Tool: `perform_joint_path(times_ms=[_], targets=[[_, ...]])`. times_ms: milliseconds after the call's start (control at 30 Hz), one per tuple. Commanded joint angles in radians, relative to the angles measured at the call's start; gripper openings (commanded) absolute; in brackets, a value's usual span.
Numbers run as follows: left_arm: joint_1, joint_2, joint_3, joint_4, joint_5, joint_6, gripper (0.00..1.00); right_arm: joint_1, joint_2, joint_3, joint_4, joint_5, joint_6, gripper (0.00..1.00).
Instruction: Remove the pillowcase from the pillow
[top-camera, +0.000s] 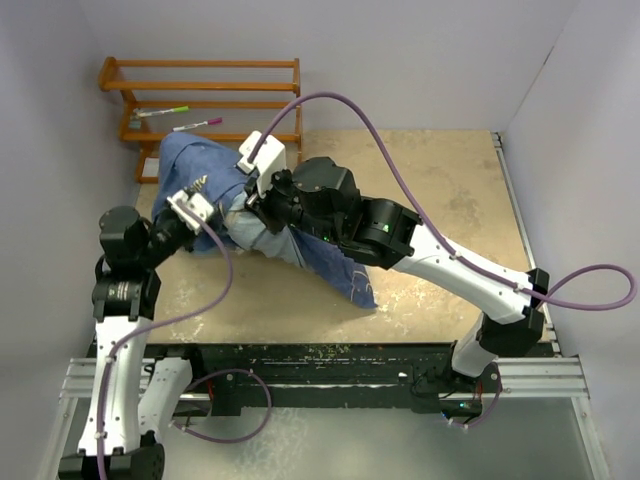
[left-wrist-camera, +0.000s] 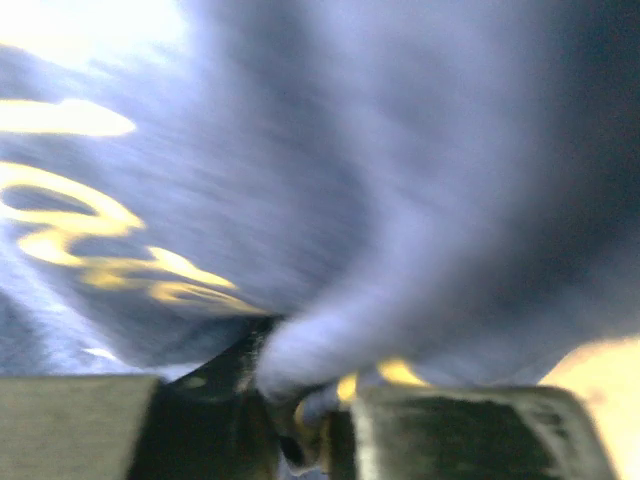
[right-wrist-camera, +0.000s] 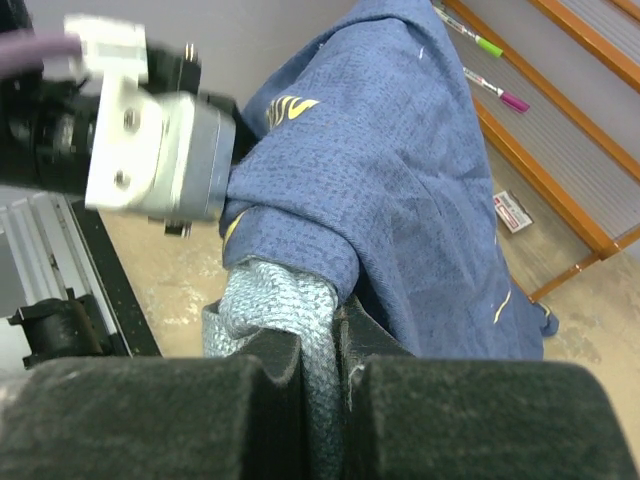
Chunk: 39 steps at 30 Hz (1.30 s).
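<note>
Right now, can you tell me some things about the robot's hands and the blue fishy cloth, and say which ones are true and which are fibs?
1. The right hand is pinching the paler inside of the soft blue fabric pillowcase with cream drawings. True.
2. The orange wooden rack stands at the front, next to the arms' bases. False: it stands at the back left, far from the bases.
3. A green-capped marker pen and a pink-capped marker pen lie on that rack. True.
4. The left hand hangs far away from the pillowcase. False: it is right up against it, with a fold of the blue cloth between its fingers.
</note>
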Motion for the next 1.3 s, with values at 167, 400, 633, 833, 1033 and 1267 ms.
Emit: perform_joint_path(times_ms=[167, 400, 633, 833, 1033, 1267], targets=[[0.002, 0.047, 0.462, -0.156, 0.105, -0.075, 0.06, -0.084, -0.200, -0.173, 0.177, -0.016, 0.043, 0.00], [0.002, 0.058, 0.619, -0.187, 0.029, -0.080, 0.01, -0.093, -0.218, -0.238, 0.161, -0.030, 0.032, 0.00], [0.002, 0.107, 0.610, -0.051, -0.133, -0.101, 0.00, -0.083, -0.286, -0.277, 0.145, -0.267, -0.004, 0.00], [0.002, 0.238, 0.639, 0.065, -0.306, -0.074, 0.02, -0.080, -0.411, -0.310, 0.183, -0.532, 0.040, 0.00], [0.001, 0.352, 0.634, 0.083, -0.282, -0.069, 0.14, -0.083, -0.468, -0.268, 0.244, -0.644, 0.053, 0.00], [-0.044, 0.519, 0.686, 0.091, -0.328, -0.141, 0.33, -0.085, -0.442, -0.230, 0.191, -0.620, 0.016, 0.00]])
